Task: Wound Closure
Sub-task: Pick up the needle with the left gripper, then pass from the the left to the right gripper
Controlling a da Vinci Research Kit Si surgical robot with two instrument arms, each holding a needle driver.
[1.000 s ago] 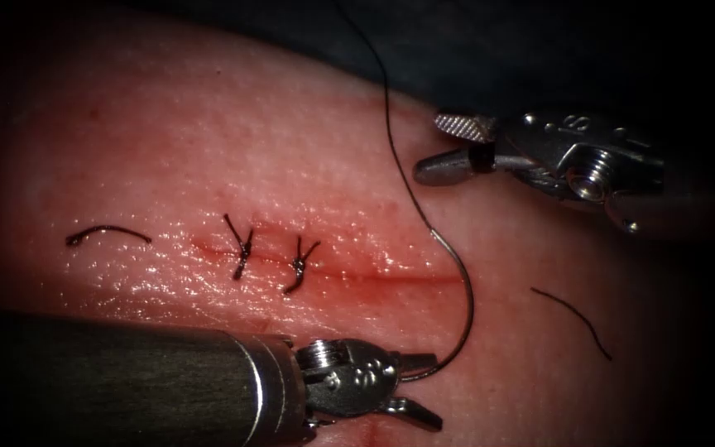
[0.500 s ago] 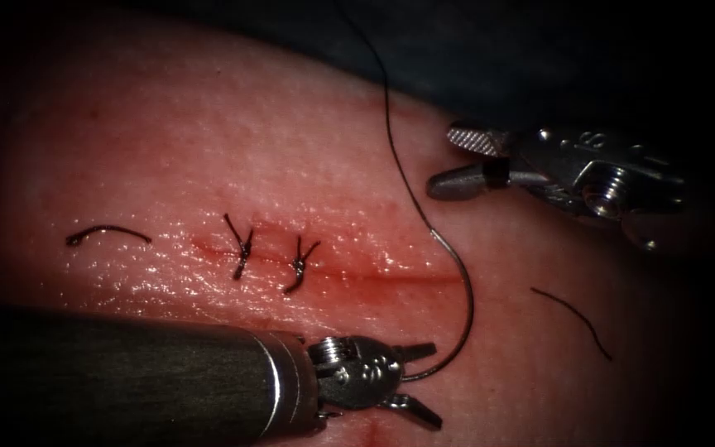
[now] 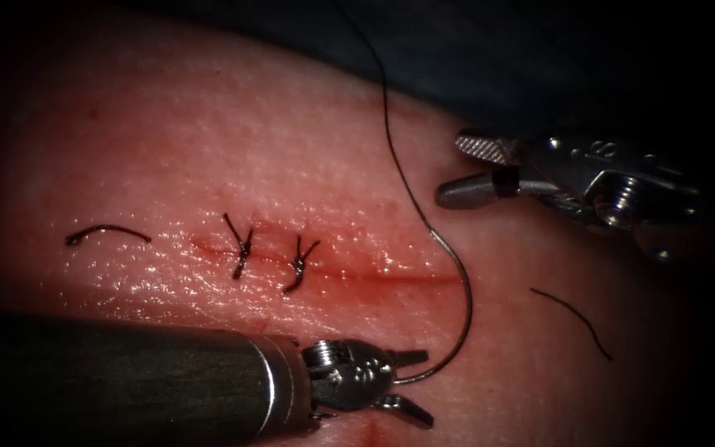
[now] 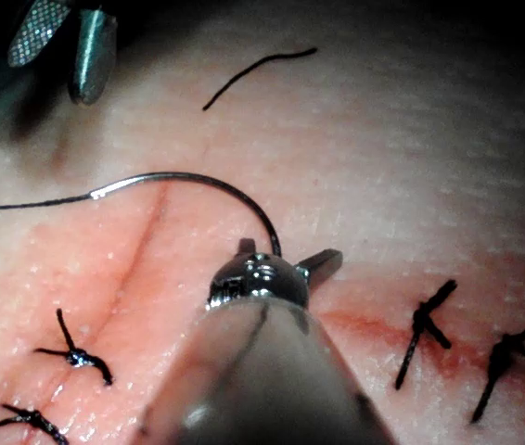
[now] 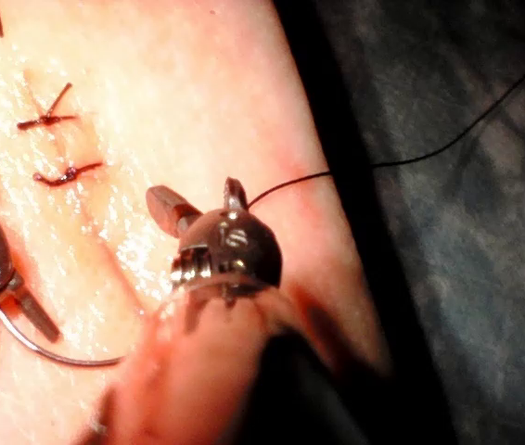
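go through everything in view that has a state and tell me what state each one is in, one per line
Left tool: jaws open, needle tip end between them, not gripped.
Right tool: jaws open, holding nothing.
Needle: lying on the tissue across the cut's right end, not in the tissue.
Thread: attached to the needle, lying loose.
Cut: two knotted stitches on its left part, right part open.
Cut ends of thread: lying loose on the tissue.

The right gripper bears a stamped mark (seemingly "18").
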